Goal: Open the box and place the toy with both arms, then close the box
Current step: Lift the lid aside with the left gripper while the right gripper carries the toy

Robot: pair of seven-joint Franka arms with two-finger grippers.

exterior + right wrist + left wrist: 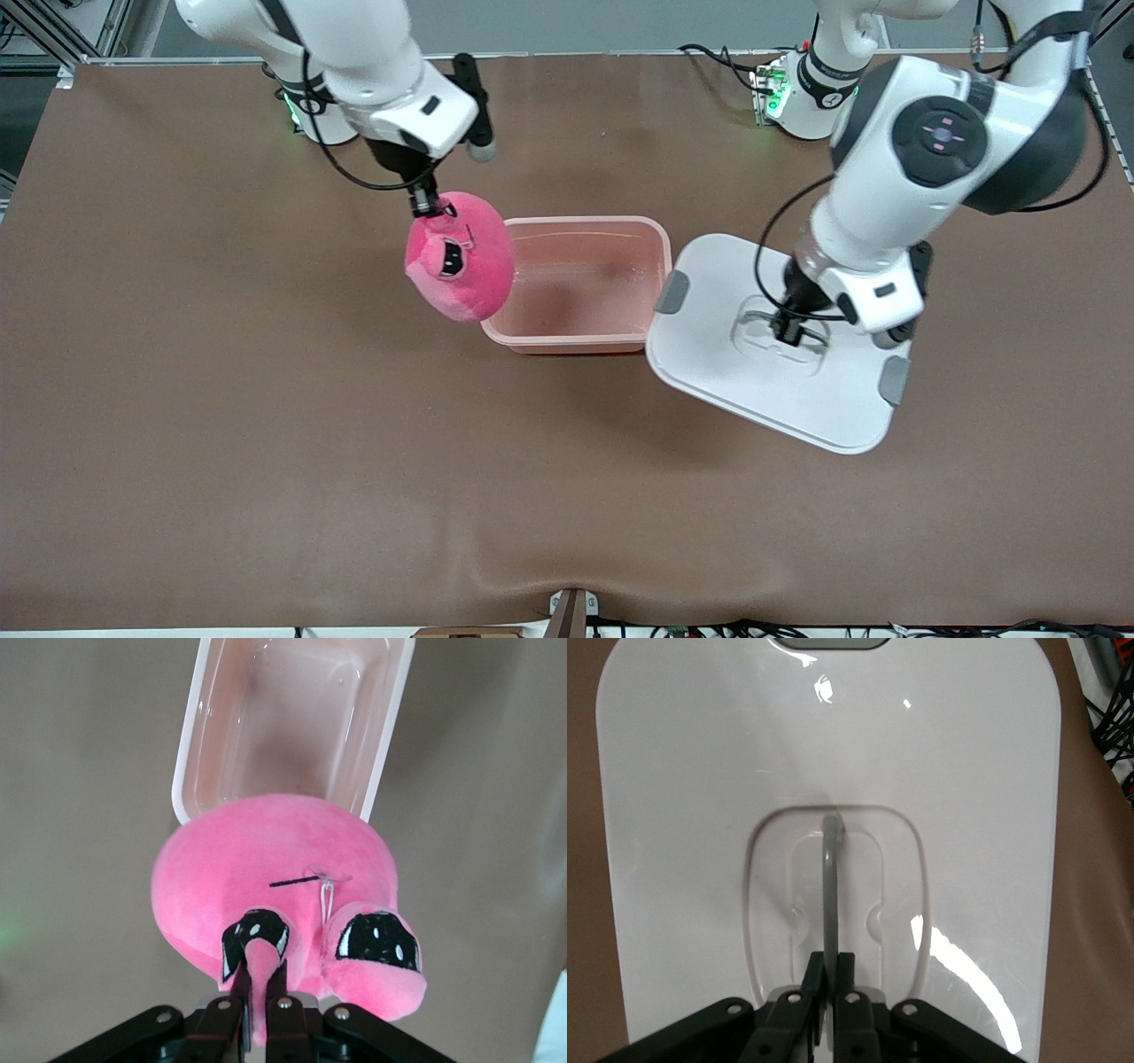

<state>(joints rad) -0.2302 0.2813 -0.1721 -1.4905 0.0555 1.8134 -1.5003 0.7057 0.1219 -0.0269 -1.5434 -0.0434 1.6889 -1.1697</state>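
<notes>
The plush toy (461, 258) hangs left of centre in the front view, over the tabletop and overlapping the open box's (580, 283) rim at the right arm's end. It is not yet over the cavity. The right gripper (425, 206) is clamped on a small flap of the toy (275, 886); the body dangles below the fingers.

Risks:
- The hold is on soft fabric only. A quick swing could pull the flap free and drop the toy outside the box.
- The toy is nearly as wide as the box's short dimension. If released off-centre, it may catch on the rim and roll out.
- A toy left standing above the rim would block the lid from seating.

The box is open, at frame centre on the brown table (221, 425). Its white lid (780, 354) sits right of centre, overlapping the box's corner, with a grey clip (671, 292) at that edge. The left gripper (787, 331) is closed on the thin grey handle (830, 895) in the lid's recess. The lid is raised off the table.

Pose: the right arm descends from the upper left, wrist pointing down. The left arm descends from the upper right, wrist down over the lid's centre.
</notes>
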